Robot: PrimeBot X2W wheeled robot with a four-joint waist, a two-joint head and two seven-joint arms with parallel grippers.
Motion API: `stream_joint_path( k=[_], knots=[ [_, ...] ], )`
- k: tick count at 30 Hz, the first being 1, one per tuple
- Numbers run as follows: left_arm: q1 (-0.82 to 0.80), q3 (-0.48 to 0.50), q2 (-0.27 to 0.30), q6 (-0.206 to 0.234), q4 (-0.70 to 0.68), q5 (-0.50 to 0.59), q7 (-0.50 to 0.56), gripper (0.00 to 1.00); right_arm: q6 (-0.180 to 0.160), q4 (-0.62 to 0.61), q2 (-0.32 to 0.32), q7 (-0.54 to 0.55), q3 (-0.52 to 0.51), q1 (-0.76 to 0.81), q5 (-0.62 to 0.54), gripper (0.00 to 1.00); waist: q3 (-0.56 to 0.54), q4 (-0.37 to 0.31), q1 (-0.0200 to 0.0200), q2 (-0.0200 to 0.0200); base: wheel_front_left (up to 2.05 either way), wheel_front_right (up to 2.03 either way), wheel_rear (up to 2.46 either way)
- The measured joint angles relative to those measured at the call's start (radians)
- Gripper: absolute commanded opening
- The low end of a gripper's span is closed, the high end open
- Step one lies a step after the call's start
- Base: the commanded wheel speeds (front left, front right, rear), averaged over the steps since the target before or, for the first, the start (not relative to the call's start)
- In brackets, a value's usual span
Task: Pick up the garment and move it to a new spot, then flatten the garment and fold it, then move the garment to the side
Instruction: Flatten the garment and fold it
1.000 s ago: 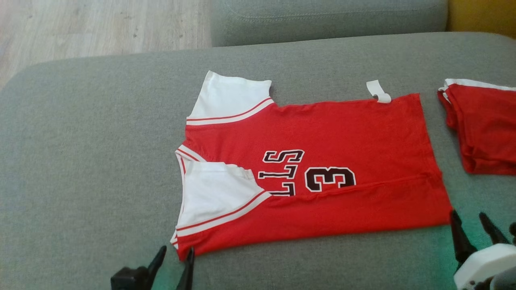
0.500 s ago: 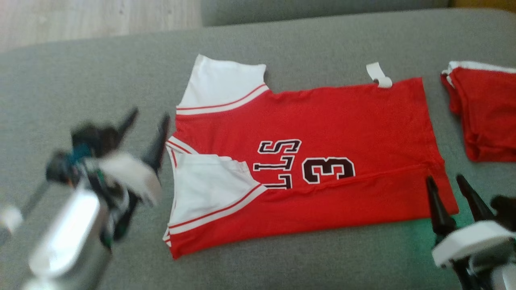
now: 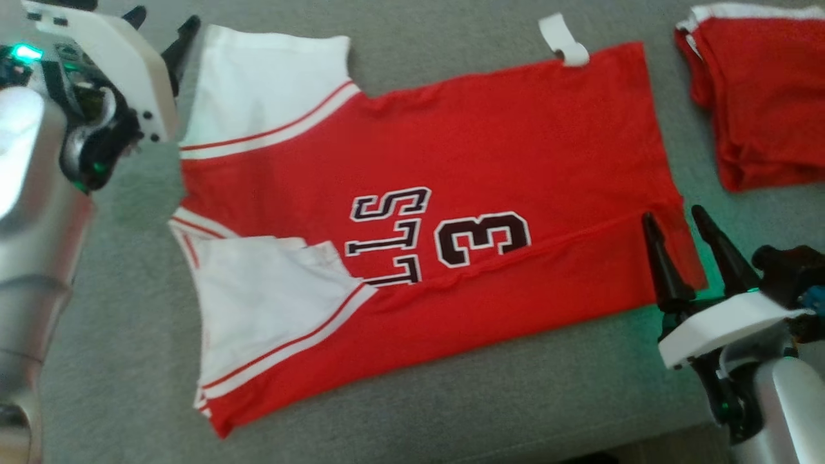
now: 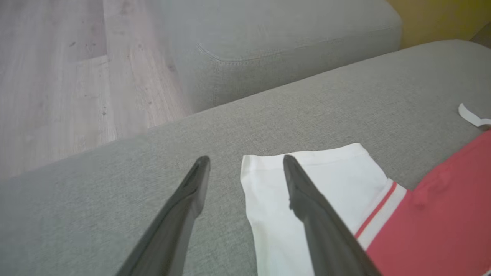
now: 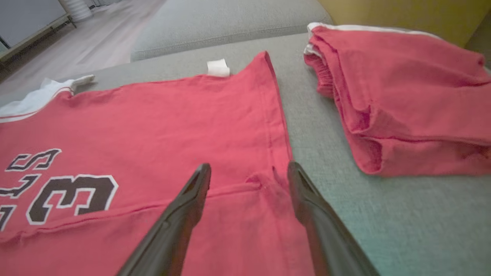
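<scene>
Bracketing the red jersey, flat on the grey sofa cushion with near edge folded in: left pincer gapes at the far sleeve corner, right pincer gapes over the hem, presumably readying the next fold

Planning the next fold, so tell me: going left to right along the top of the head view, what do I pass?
Left pincer → white sleeve → white tag → folded red clothes
</scene>
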Motion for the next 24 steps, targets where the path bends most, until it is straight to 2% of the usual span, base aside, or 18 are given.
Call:
stream_joint_path(
  k=[6, 14, 24],
  knots=[
    [-0.058, -0.053, 0.03, -0.007, 0.094, -0.038, 0.04, 1.0, 0.0, 0.007, 0.004, -0.013, 0.02, -0.019, 0.0, 1.0, 0.057, -0.063, -0.0002, 0.0, 0.0, 0.0, 0.0],
    [-0.088, -0.105, 0.079, -0.007, 0.164, -0.053, 0.03, 1.0, 0.0, 0.023, 0.023, -0.034, 0.028, -0.04, 0.0, 1.0, 0.107, -0.12, -0.0004, 0.0, 0.0, 0.0, 0.0],
    [-0.137, -0.156, 0.118, -0.007, 0.177, -0.072, 0.048, 1.0, 0.0, 0.038, 0.032, -0.044, 0.021, -0.042, 0.0, 1.0, 0.137, -0.158, -0.0004, 0.0, 0.0, 0.0, 0.0]
  ],
)
